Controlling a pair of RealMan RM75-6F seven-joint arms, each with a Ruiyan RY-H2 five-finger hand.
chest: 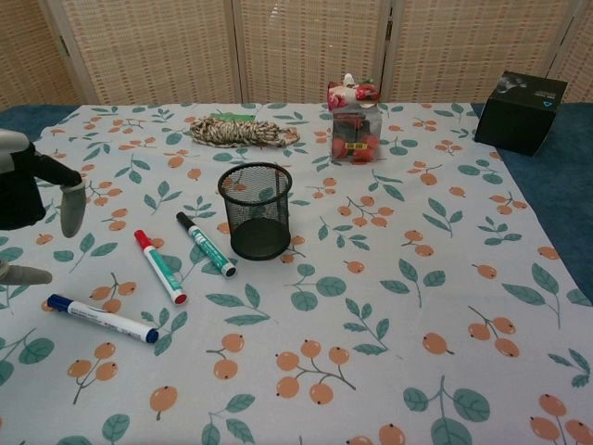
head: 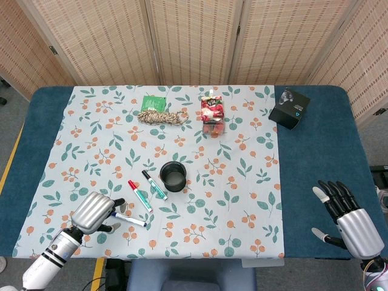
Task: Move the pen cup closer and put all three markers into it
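Left hand fingers apart, holding nothing, over blue marker, possibly touching it. Right hand spread wide, empty.

Left robot hand covers the blue marker's cap end; chest view's left edge crops this hand.

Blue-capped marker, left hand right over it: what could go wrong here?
1. The left hand hovers open above the blue-capped white marker; the round barrel may roll off on the cloth.
2. The red-capped marker lies close by and could get bumped.
3. The black mesh pen cup looks light; it may tip when dragged.
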